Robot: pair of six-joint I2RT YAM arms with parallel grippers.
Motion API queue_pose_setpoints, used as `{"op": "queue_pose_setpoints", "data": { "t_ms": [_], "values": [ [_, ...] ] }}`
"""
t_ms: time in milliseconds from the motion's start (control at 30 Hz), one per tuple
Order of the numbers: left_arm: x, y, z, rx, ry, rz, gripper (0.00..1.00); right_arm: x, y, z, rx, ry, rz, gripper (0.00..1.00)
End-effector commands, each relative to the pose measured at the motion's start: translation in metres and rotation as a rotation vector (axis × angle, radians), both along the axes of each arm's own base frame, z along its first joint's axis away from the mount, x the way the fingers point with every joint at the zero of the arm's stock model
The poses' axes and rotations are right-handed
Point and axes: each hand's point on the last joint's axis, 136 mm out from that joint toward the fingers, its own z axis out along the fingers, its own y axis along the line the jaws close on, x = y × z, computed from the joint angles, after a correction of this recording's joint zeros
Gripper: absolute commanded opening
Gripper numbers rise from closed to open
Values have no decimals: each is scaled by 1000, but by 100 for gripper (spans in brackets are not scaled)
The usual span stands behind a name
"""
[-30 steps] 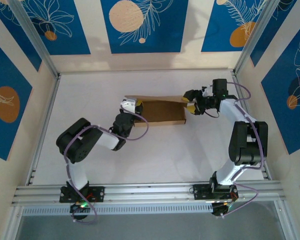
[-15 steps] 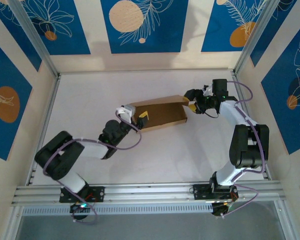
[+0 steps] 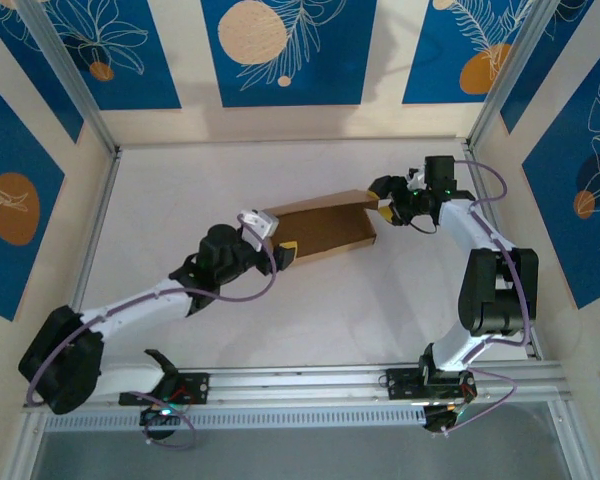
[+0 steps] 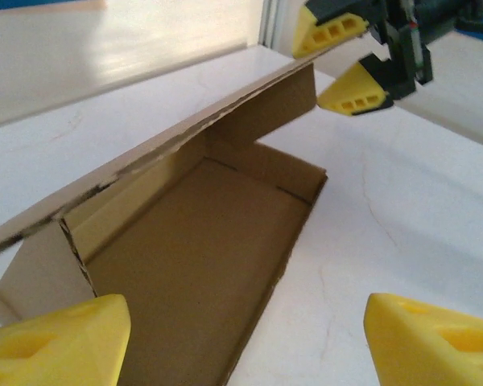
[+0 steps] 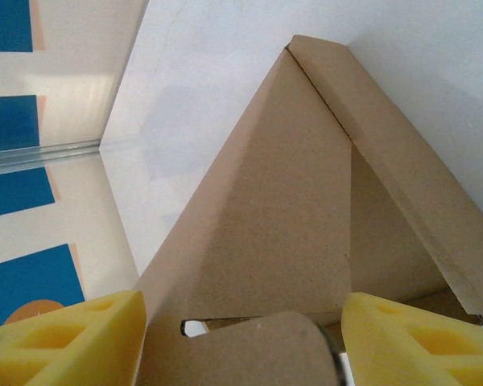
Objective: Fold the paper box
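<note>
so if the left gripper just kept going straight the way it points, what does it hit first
Probably the paper box: the left gripper points nearly level along its length, so the far end wall comes first, depth unclear.

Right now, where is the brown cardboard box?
In the top view, the brown cardboard box lies mid-table, between the left gripper and the right gripper.

**Top view.** The left arm (image 3: 140,305) is stretching low from the lower left of the frame toward the centre. The left hand (image 3: 276,234) is pointing up and to the right, its yellow fingers (image 4: 60,342) standing wide apart. The right arm (image 3: 495,285) is rising along the right side and bending leftward at the upper right. The right hand (image 3: 380,198) is pointing left, its fingers (image 5: 64,338) parted.
</note>
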Motion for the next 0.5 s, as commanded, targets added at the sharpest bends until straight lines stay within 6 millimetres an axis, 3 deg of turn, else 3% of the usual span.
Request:
{"op": "queue_pose_setpoints", "data": {
  "t_ms": [0, 100, 200, 267, 367, 467],
  "values": [
    [-21, 11, 15, 119, 26, -60, 78, 1, -5, -8, -25, 49, -28, 66],
    [-25, 28, 45, 98, 63, -22, 80, 1, -4, -6, -29, 41, -23, 67],
    [-32, 32, 90, -38, 111, -52, 71, 0, -1, -5, -42, 38, -6, 67],
    [-22, 38, 116, -133, 189, -8, 66, -1, 0, -8, -49, 41, 0, 67],
    [13, 60, 128, -221, 318, 177, 55, -5, 0, -10, -61, 37, 4, 67],
    [51, 89, 113, -298, 435, 402, 42, -9, 1, -11, -79, 29, 13, 67]
  ]
}}
